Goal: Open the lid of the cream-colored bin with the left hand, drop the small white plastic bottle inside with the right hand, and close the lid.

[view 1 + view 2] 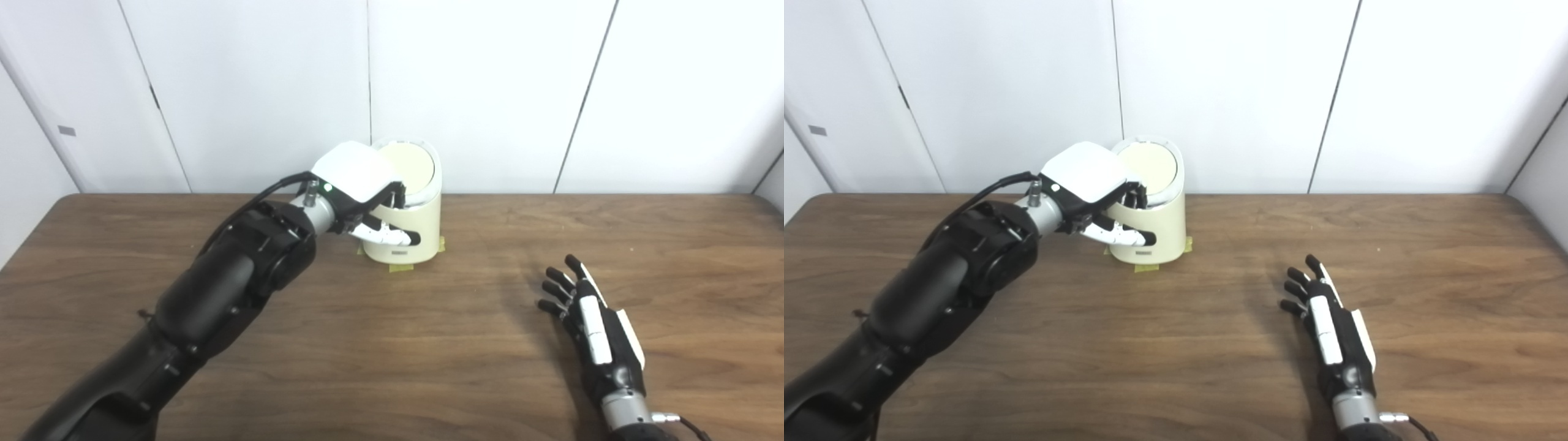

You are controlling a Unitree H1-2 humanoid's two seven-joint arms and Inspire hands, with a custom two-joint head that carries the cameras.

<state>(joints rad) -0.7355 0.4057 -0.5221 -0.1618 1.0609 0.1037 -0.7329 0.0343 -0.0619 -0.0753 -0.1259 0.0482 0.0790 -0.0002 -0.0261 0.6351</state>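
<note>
Bin [409,228] stood at 12 o'clock on tabletop [392,343], lid [409,166] seen flat on top, judged shut. Left hand [1093,196] laid over bin's 9 o'clock rim, fingers curled against lid edge, thumb across front wall; firm hold cannot be told. Right hand [591,324] rested at 4 o'clock, fingers spread, nothing held. Bottle not seen anywhere. Stage judged either before lid-opening or just after closing; cannot be settled.

Cream bin [409,229] upright, lid [409,166] down
</note>
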